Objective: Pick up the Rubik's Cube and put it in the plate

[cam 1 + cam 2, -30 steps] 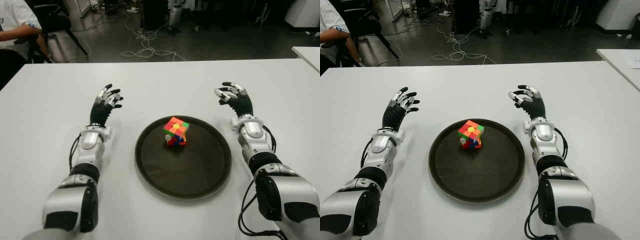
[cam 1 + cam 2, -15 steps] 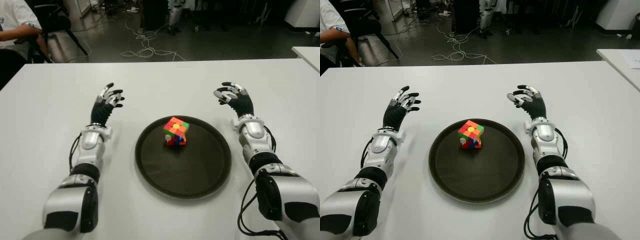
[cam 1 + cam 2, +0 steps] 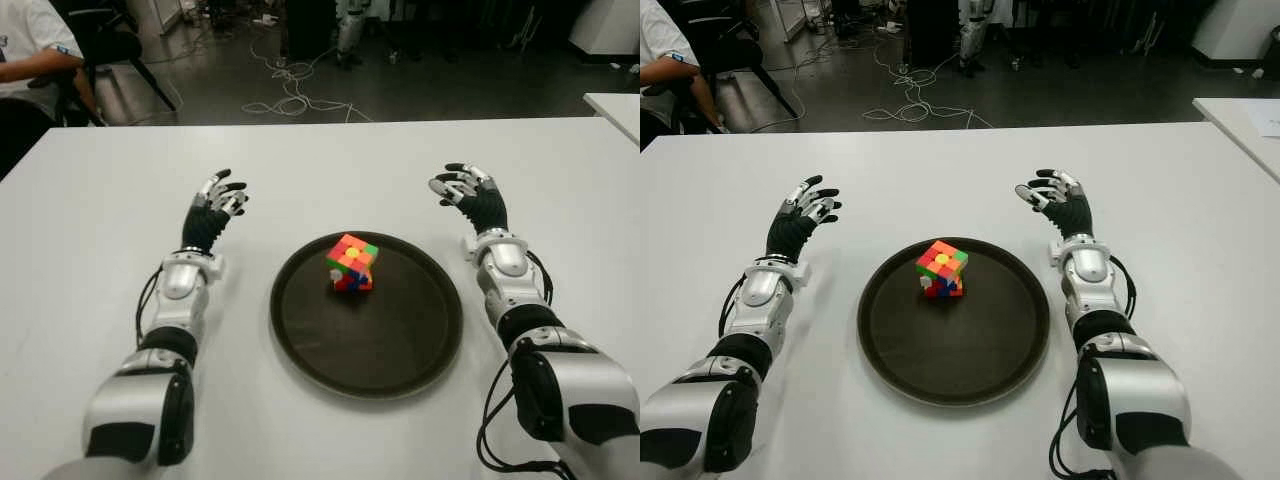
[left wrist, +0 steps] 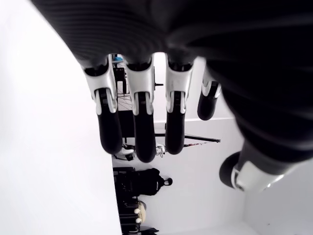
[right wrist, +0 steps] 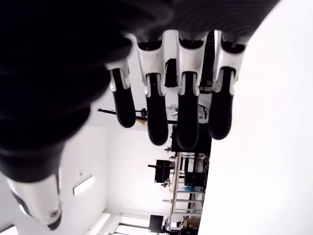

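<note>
1. Cube point(image 3: 352, 263) inside the plate point(image 3: 400, 350), standing tilted on the dark floor of it, toward 11 o'clock from the plate's middle and short of the rim.
2. Plate round and dark, lying flat on the white table point(image 3: 300, 170), near the table's middle between the two arms.
3. Left hand point(image 3: 213, 207) at 10 o'clock from the plate, apart from its rim, fingers point(image 4: 139, 132) spread loosely and slightly bent, gripping nothing.
4. Right hand point(image 3: 468, 193) at 2 o'clock from the plate, likewise clear of the rim, fingers point(image 5: 188, 125) relaxed and part-curled, empty.
5. Bare tabletop all round the plate: wide open at 12 o'clock up to the far edge, and out past both forearms at 9 and 3 o'clock.
6. Beyond the far edge: dark floor with loose cables point(image 3: 290, 95), and a seated person point(image 3: 35, 60) at the far left corner.
</note>
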`<move>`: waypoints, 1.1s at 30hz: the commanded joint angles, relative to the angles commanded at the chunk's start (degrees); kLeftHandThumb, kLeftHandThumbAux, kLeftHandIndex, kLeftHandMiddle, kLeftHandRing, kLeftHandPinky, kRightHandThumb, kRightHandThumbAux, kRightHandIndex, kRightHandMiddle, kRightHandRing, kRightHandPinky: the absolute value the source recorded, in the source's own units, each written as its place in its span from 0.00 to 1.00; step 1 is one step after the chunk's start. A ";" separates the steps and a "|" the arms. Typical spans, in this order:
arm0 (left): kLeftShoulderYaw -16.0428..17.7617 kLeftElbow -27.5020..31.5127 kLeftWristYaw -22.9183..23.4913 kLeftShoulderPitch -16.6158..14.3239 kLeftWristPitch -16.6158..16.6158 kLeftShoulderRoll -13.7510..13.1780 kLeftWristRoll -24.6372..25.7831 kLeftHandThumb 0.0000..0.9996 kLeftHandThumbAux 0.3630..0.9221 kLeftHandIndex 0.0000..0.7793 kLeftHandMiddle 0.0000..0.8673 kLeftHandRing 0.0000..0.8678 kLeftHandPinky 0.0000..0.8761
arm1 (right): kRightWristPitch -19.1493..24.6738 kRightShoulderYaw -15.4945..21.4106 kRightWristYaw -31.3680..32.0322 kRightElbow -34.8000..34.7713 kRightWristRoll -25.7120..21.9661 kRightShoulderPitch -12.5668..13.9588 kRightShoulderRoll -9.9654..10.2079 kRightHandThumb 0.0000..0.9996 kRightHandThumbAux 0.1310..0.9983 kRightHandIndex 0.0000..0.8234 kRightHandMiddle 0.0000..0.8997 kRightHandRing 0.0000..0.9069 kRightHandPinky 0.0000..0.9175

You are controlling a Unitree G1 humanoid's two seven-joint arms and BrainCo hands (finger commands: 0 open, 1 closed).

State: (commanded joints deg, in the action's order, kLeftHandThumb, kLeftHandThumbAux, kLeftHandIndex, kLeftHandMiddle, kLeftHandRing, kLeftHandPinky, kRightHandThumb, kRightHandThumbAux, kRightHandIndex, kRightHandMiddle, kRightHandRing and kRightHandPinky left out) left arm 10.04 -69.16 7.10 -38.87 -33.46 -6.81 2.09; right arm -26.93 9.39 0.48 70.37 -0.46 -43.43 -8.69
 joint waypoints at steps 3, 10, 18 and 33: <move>-0.23 -0.13 -0.11 0.01 -0.34 -0.13 -0.20 0.13 0.44 0.21 0.32 0.31 0.31 | -0.09 -0.28 -0.75 0.01 0.49 0.02 0.00 0.00 0.64 0.39 0.43 0.47 0.49; -0.54 -0.32 -0.19 -0.07 -0.53 -0.34 -0.56 0.12 0.47 0.21 0.31 0.30 0.29 | -0.06 -0.87 -1.84 0.00 1.18 0.03 -0.07 0.00 0.64 0.38 0.43 0.47 0.49; -2.48 -0.74 -1.88 -0.30 0.29 -1.29 -3.41 0.13 0.50 0.20 0.29 0.29 0.29 | 0.32 -1.38 -2.95 0.14 1.83 -0.08 0.00 0.00 0.67 0.39 0.43 0.47 0.48; -4.85 -1.43 -4.91 -0.15 0.03 -2.02 -6.69 0.13 0.57 0.20 0.26 0.26 0.29 | -0.61 -1.03 -1.87 0.61 1.57 0.04 0.05 0.00 0.65 0.38 0.42 0.47 0.49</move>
State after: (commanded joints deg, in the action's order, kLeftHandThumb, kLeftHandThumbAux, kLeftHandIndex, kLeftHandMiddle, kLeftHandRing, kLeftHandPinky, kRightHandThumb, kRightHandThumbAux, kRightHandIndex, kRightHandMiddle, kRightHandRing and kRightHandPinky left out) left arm 5.19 -70.60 2.20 -39.01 -33.42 -8.84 -4.60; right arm -27.54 8.37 -1.38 70.98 1.11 -43.39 -8.64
